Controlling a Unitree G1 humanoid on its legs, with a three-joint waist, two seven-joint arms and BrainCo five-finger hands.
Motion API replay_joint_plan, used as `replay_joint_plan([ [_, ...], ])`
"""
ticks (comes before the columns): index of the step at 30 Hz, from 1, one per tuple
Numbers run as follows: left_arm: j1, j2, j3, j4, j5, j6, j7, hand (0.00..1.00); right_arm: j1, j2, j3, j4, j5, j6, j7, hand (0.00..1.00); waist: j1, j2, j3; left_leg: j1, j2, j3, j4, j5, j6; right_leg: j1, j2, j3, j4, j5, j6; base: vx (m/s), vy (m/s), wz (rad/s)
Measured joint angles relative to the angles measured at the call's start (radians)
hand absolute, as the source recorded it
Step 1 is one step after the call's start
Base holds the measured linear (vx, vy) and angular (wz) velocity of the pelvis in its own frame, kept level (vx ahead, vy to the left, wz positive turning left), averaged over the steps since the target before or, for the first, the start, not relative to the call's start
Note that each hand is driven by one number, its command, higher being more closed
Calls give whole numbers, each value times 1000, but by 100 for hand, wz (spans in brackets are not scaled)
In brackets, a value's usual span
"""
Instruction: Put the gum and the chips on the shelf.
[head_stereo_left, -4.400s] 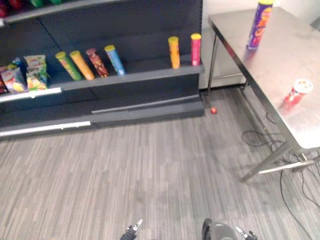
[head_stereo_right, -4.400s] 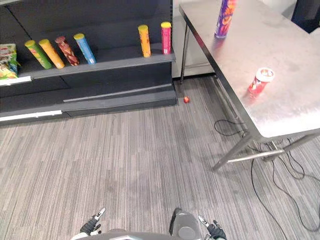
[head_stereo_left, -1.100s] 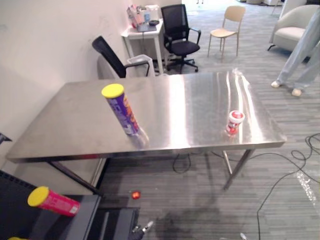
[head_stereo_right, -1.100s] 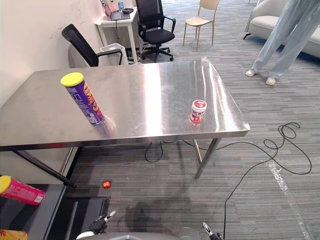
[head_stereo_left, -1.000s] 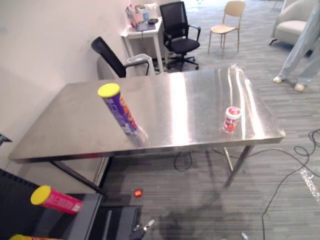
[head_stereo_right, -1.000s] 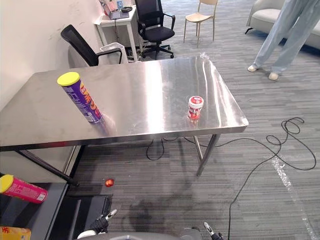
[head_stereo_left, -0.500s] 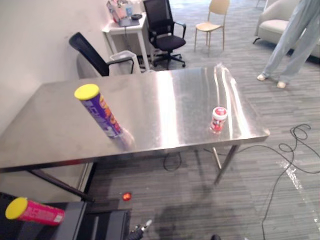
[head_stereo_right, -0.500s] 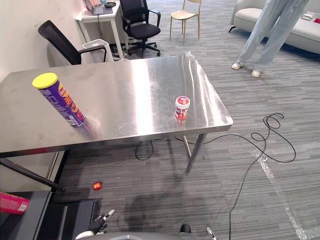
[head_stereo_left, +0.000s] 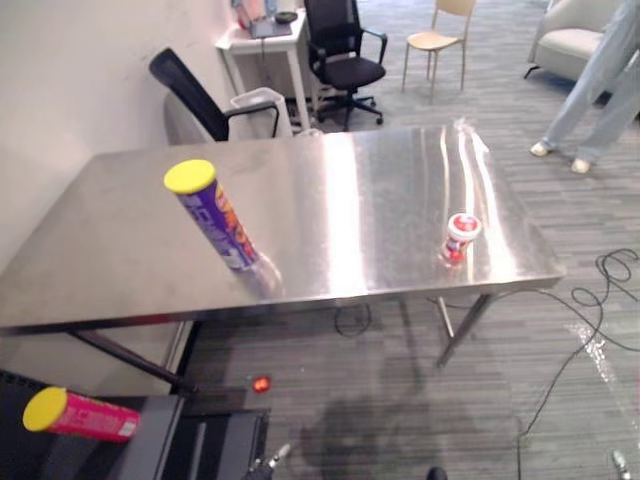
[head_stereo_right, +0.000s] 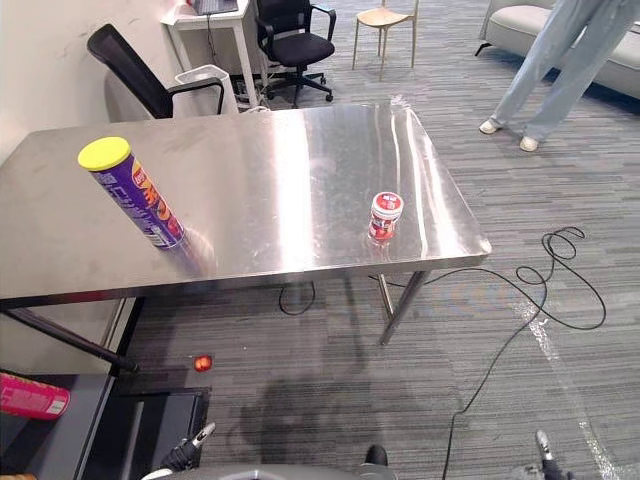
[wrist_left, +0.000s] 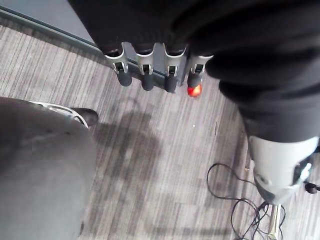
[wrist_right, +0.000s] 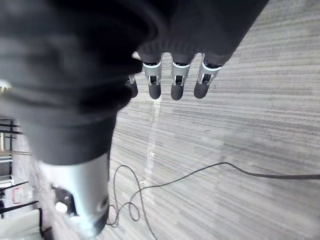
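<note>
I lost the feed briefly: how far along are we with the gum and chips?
Nothing done yet: the purple chips can and the red gum tub both stand on the steel table. Nothing in hand: the left hand and right hand hang open above the floor. Both pickups and shelf placements remain.

We note grey striped carpet (head_stereo_right: 330, 380) throughout. A steel table (head_stereo_right: 300, 170) stands beside a plain white wall (head_stereo_left: 70, 80). One black chair (head_stereo_left: 190, 90) is just behind it. Beyond are a small white desk (head_stereo_left: 262, 35), a black office chair (head_stereo_left: 345, 50), a beige chair (head_stereo_left: 440, 30) and a pale sofa (head_stereo_left: 570, 45). A dark shelf (head_stereo_left: 165, 450) lies nearest, lower left.
</note>
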Motion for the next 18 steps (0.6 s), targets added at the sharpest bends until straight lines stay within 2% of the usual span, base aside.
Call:
replay_joint_plan([
  [6, 27, -4, 0, 0, 6, 1, -1, 0, -22, -55, 58, -109, 22, -8, -38, 0, -2, 13, -10, -1, 2, 9, 0, -1, -1, -18, 3, 16, 11, -2, 2, -6, -11, -7],
  [10, 30, -8, 2, -3, 10, 6, 0, 0, -25, -63, 159, -386, 18, -48, -88, 0, -2, 15, -15, 5, 1, 23, 1, -2, -1, -34, 3, 37, 29, -3, 0, -3, 0, -14],
  [13, 39, -3, 0, -13, 10, 7, 0, 0, -54, -67, 185, -418, 16, -75, -122, 0, -2, 4, -28, 5, 0, 24, 1, -2, -2, -37, 2, 39, 32, -4, 0, -4, -1, -1],
  [16, 42, -2, -2, -15, 10, 8, 0, 0, -53, -67, 224, -417, 15, -74, -116, 0, -2, 1, -35, 5, -1, 26, 1, -2, -2, -39, 1, 42, 33, -4, 0, -8, -4, -1],
  [18, 48, -3, -3, -22, 11, 14, -1, 0, -51, -67, 244, -416, 13, -59, -84, 0, -3, 3, -38, 5, -2, 29, 1, -2, -2, -42, 0, 47, 33, -4, 0, -24, -12, -6],
])
